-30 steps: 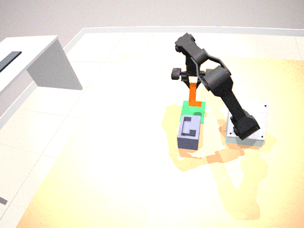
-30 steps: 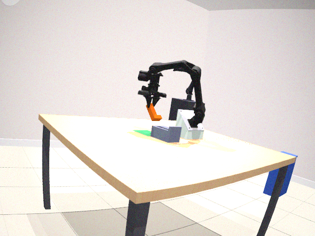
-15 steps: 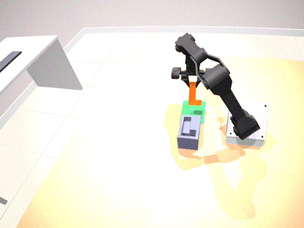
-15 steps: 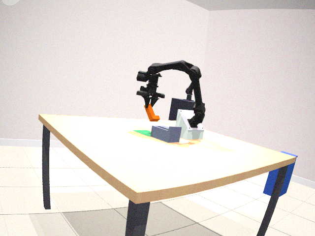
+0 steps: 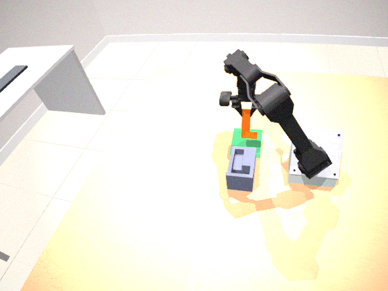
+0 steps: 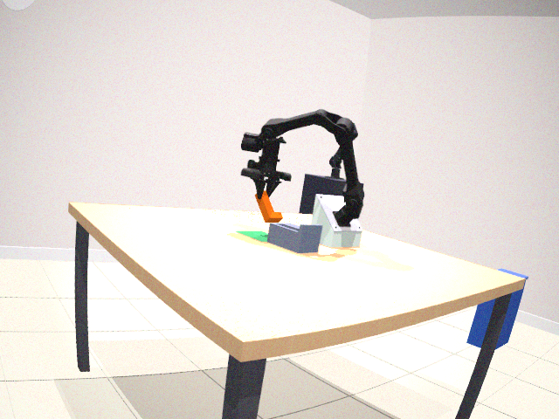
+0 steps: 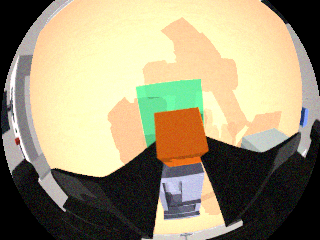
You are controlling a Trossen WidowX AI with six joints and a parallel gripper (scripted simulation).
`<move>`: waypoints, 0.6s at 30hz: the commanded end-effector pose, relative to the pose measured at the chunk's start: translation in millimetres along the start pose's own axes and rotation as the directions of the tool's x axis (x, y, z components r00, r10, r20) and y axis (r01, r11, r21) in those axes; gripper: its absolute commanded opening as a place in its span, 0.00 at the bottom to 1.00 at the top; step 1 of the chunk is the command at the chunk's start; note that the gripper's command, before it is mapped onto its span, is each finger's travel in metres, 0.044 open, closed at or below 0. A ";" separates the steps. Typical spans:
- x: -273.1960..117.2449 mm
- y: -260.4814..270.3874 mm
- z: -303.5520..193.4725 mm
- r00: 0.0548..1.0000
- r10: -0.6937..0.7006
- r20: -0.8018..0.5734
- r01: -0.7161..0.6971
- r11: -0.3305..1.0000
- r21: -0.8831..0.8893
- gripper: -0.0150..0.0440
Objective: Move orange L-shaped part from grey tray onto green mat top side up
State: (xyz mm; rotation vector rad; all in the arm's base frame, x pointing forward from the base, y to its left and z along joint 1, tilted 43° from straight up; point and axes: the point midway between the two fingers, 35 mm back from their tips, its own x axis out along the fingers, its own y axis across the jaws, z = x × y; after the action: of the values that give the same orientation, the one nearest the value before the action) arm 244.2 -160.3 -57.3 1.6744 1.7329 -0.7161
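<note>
Top view first: the black arm [image 5: 282, 122] reaches out from its pale base block [image 5: 328, 156] and arches over the tabletop [image 5: 156, 203], its fingers [image 5: 247, 107] pinching the straight end of the orange L-shaped part [image 5: 248, 127]. The part hangs in the air, tilted, its short foot lowest and out over the green mat [image 5: 241, 142], not touching it. From the exterior view the part [image 6: 267, 209] dangles well above the tabletop [image 6: 225, 271], slanting down toward the grey tray [image 6: 295, 236].

The tray [image 5: 241, 170] sits just beside the mat, on the near side of it, a blocky slate-grey box with an L-shaped pocket [image 5: 241, 162] sunk into its top, open and with nothing in it. The mat is a flat, thin green square, partly shaded by the arm.

Off to the right the base block is a wedge with a sloped white face and small dark screws at the corners. Behind it stands a dark blue-grey box [image 6: 322, 191]. A bright blue block [image 6: 494, 311] hangs at the right-hand corner of the pale wooden tabletop, which rests on dark legs. Through the wrist view the part's flat orange face [image 7: 179, 135] fills the middle, hiding part of the mat [image 7: 167, 103] beyond, the tray [image 7: 183, 190] below it.
</note>
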 end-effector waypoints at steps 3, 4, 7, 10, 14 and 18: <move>12.8 -1.2 -1.3 1.000 0.001 -0.010 -0.001 1.000 0.008 0.25; 14.4 -1.2 -1.3 1.000 0.001 -0.011 -0.001 1.000 0.008 0.25; 19.3 -1.2 -1.4 1.000 0.001 -0.011 -0.001 1.000 0.008 0.25; 24.2 -1.2 -1.5 1.000 0.001 -0.011 -0.001 1.000 0.008 0.25; 30.6 -1.1 -1.6 1.000 0.001 -0.011 -0.001 1.000 0.008 0.25; 37.0 -1.1 -1.8 1.000 0.002 -0.011 -0.001 1.000 0.008 0.25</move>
State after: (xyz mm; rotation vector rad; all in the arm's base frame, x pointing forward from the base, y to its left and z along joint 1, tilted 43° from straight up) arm 244.6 -140.9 -78.5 1.6742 1.7307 -0.7143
